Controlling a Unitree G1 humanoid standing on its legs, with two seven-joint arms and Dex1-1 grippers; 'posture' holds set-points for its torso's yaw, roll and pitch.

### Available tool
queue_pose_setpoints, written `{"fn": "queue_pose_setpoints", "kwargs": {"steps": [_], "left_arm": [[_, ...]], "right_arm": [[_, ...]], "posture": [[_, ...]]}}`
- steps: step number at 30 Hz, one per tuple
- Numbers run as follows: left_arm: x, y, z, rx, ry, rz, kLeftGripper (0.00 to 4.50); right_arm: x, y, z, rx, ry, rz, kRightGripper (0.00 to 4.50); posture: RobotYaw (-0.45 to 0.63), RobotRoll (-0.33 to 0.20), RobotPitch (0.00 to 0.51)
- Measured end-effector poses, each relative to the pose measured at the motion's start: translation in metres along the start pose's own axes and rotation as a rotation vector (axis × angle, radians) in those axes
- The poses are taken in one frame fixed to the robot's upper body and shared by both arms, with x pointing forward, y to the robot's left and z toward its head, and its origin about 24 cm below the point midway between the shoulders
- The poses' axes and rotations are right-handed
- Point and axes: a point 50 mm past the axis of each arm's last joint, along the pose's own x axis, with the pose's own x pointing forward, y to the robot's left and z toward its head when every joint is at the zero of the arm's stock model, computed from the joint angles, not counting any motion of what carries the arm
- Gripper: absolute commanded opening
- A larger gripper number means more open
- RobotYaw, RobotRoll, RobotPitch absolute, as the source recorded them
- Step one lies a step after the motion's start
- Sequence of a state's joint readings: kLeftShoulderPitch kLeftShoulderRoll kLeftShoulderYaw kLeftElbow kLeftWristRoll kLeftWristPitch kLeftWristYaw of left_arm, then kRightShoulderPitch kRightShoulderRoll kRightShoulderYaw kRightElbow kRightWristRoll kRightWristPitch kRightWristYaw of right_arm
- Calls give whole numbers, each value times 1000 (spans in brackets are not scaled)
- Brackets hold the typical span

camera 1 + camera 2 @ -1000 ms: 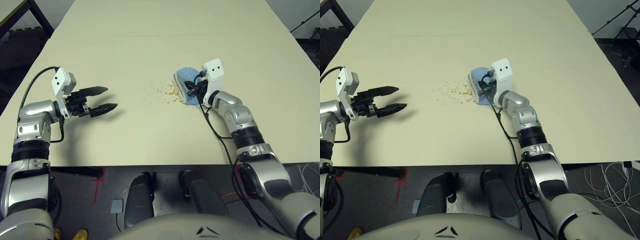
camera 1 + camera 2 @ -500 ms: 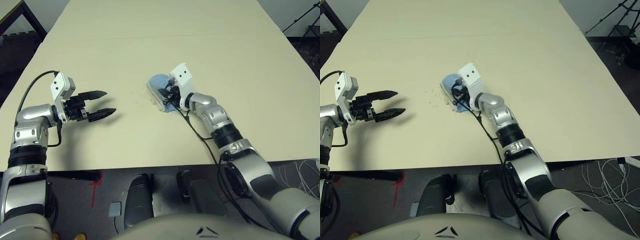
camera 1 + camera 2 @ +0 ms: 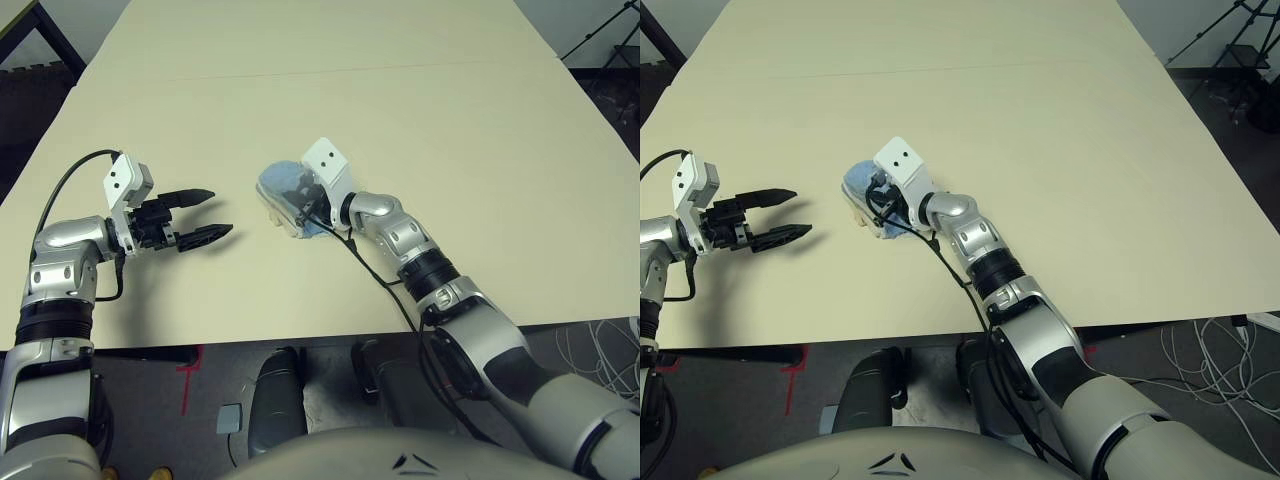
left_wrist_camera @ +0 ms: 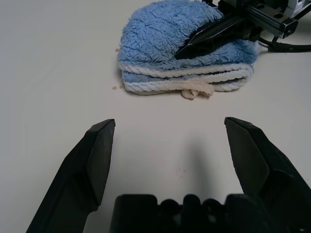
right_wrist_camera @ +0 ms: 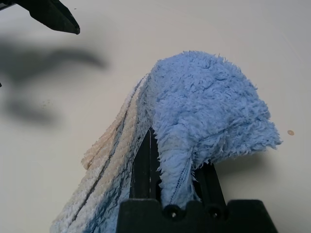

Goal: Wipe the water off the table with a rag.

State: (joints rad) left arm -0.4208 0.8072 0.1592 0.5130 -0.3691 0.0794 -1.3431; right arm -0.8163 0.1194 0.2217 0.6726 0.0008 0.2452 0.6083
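Observation:
The folded light blue rag (image 3: 283, 190) with white edging lies on the pale cream table (image 3: 470, 130), left of centre. My right gripper (image 3: 305, 207) is shut on it, and the right wrist view shows the cloth (image 5: 206, 104) bunched over the closed black fingers (image 5: 146, 162). Of the water, a few tiny amber specks (image 4: 115, 88) sit by the rag's edge, and one more speck (image 5: 290, 132) lies beside it. My left gripper (image 3: 220, 212) hovers open just left of the rag, fingers (image 4: 99, 145) spread and holding nothing.
A black cable (image 3: 375, 275) trails along my right forearm. A black-framed table corner (image 3: 25, 20) stands at the far left, a tripod leg (image 3: 600, 40) at the far right. The table's front edge (image 3: 300, 338) runs close below both arms.
My right gripper has dragged the rag leftward over the patch of amber droplets towards the left gripper, and that patch no longer shows. The left gripper has stayed roughly in place.

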Motion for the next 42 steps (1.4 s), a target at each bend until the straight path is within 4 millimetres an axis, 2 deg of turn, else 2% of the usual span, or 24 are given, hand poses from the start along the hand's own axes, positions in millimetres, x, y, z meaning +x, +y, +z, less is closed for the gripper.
{"fn": "queue_pose_setpoints", "kwargs": {"steps": [4,11,19,33,39,42], "left_arm": [[0,0,0,0,-1,-1,4500],[0,1,0,-5,-1,1,4500],[8,2,4,16,-19,-15,4500],[15,6,1,0,-31,-21,4500],[20,9,7,16,-42,-28,4500],[22,9,4,11,-37,-34,4500]], "right_arm": [[-7,-10,-2,13,1,-28,11],[-30,-43,-8,28,25,-128,11],[-47,-69,-12,11,31,-270,11],[-103,-120,-19,-13,83,-497,11],[-122,-132,-22,-16,99,-556,11],[-131,-134,-23,65,34,-564,11]], "posture": [[-81,0,199],[-124,0,196],[-151,0,180],[-185,0,173],[-199,0,171],[-205,0,171]]}}
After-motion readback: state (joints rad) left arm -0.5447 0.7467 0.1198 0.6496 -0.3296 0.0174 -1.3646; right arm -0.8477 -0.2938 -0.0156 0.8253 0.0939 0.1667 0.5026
